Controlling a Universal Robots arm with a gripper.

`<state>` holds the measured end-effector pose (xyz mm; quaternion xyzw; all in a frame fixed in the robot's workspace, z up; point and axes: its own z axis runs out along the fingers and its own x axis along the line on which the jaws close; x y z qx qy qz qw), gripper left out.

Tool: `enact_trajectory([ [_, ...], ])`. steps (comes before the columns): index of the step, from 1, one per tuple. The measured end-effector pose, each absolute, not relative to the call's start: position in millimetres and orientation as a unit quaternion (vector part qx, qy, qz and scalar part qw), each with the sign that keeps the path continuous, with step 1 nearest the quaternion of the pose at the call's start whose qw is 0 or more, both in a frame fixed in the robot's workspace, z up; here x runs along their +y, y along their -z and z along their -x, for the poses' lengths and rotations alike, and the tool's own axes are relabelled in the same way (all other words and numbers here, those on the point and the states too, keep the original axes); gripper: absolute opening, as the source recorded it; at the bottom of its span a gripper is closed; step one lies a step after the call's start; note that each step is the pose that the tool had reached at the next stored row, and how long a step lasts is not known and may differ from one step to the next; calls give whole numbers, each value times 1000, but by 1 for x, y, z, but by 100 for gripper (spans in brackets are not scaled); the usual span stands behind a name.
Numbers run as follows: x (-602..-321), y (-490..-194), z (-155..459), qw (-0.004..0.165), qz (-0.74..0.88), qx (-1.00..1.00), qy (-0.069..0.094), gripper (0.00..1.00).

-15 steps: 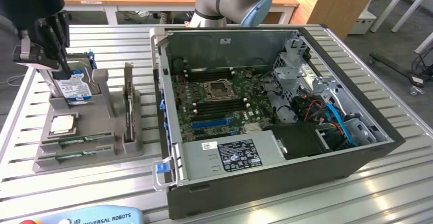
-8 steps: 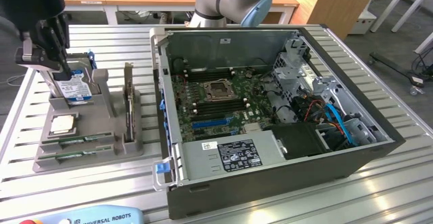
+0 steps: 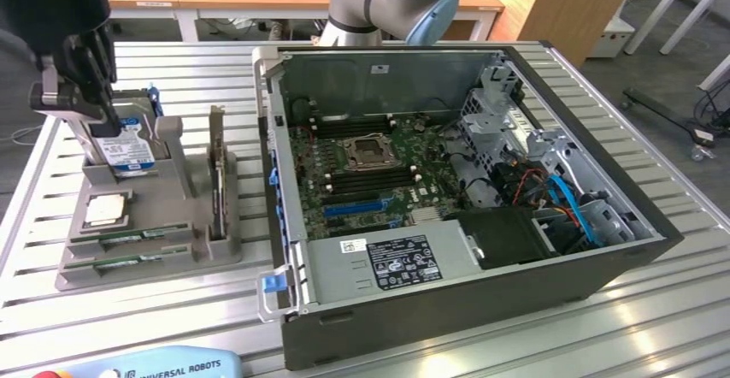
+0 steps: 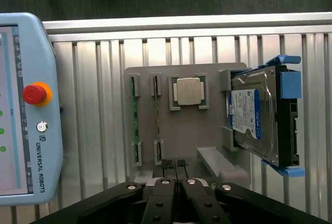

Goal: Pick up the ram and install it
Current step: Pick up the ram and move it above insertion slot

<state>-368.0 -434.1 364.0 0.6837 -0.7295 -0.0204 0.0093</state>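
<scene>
Two ram sticks [image 4: 135, 120] stand on edge in the slots of a grey holder [image 4: 207, 130]. The holder sits on the slatted metal desk [image 4: 93, 68], near the desk's edge on the exterior view's left, just beside an open computer case [image 3: 456, 181]. The gripper [image 4: 176, 175] hovers above the holder, clenched, empty and touching nothing. I judge the pick not yet begun: a grasp calls for parted jaws lined up along one stick's thin top edge.

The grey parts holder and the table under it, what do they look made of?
The parts holder looks like matte grey plastic, possibly printed: dull, uniform, no glints. The table looks like bare aluminium: silvery ribbed slats with soft reflections.
</scene>
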Motion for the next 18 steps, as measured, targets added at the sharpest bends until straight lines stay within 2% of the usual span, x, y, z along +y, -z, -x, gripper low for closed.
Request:
enact_trajectory([
  [15, -434, -363, 368, 9, -684, -729, 20, 10],
  [16, -434, -363, 368, 9, -684, -729, 20, 11],
  [17, -434, -363, 368, 9, -684, -729, 20, 23],
  [18, -434, -363, 368, 9, -684, -729, 20, 29],
])
